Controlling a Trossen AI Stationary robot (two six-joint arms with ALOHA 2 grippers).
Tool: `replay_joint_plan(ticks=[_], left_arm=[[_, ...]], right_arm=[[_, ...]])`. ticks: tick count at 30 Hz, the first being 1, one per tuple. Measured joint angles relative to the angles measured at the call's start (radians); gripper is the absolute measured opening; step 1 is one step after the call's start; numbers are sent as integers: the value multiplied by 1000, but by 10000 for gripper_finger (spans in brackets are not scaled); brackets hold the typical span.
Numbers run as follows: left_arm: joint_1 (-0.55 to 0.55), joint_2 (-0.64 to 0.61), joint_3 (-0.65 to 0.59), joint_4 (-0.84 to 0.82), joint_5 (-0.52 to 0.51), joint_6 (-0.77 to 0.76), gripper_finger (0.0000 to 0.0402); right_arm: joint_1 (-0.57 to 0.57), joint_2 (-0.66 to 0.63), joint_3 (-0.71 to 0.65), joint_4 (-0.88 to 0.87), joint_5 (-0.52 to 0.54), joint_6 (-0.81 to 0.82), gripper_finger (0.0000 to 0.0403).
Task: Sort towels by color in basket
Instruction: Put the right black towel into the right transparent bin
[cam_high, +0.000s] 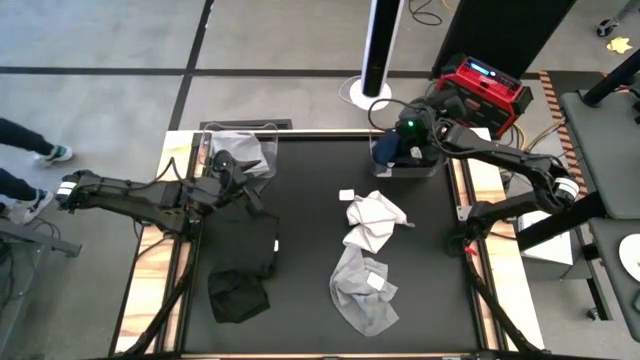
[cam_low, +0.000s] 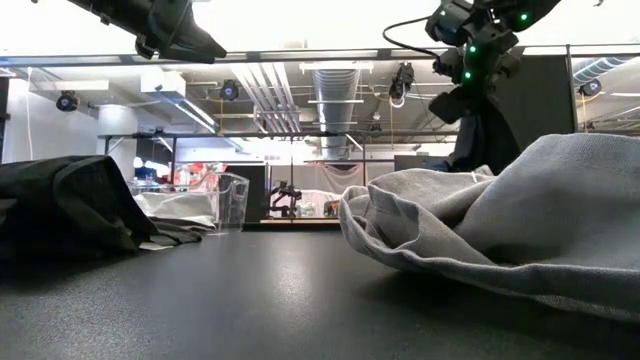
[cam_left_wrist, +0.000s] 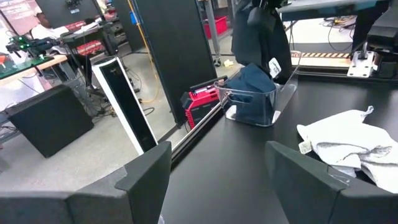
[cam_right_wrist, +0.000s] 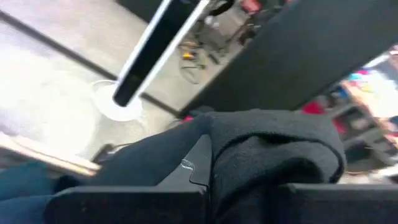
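My right gripper (cam_high: 405, 133) is shut on a dark towel (cam_left_wrist: 261, 34) that hangs over a clear basket (cam_left_wrist: 273, 106) at the table's far right. A navy towel (cam_left_wrist: 249, 90) lies in that basket. My left gripper (cam_left_wrist: 217, 180) stands open and empty above the table's far left, beside a second clear basket (cam_high: 262, 140) holding a grey towel (cam_high: 240, 148). White and light grey towels (cam_high: 372, 215) (cam_high: 365, 290) lie on the middle of the table. Black towels (cam_high: 245, 245) (cam_high: 238, 295) lie at the near left. My right gripper pinches a bunched fold of the dark towel (cam_right_wrist: 273, 149) between its two fingers, which come from the table's right side, slanting a little down. The towel hangs slack below the fingers (cam_low: 485, 140), lifted clear of the table, its lower end down at the basket's opening.
A red device (cam_high: 488, 90) and cables sit beyond the far right corner, with a white post (cam_high: 378, 50) behind the table. A person's legs (cam_high: 25, 150) show at the far left. Bare black tabletop lies between the black and the white towels.
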Motion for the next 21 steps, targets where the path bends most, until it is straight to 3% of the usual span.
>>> replay_joint_plan(ticks=[15,21], left_arm=[[0,0,-12,-15,0,-8,245],[0,0,-20,-15,0,-15,245]], right_arm=[[-66,-2,-2,-1,-413,114,9],[-82,-2,-2,0,-526,161,9]])
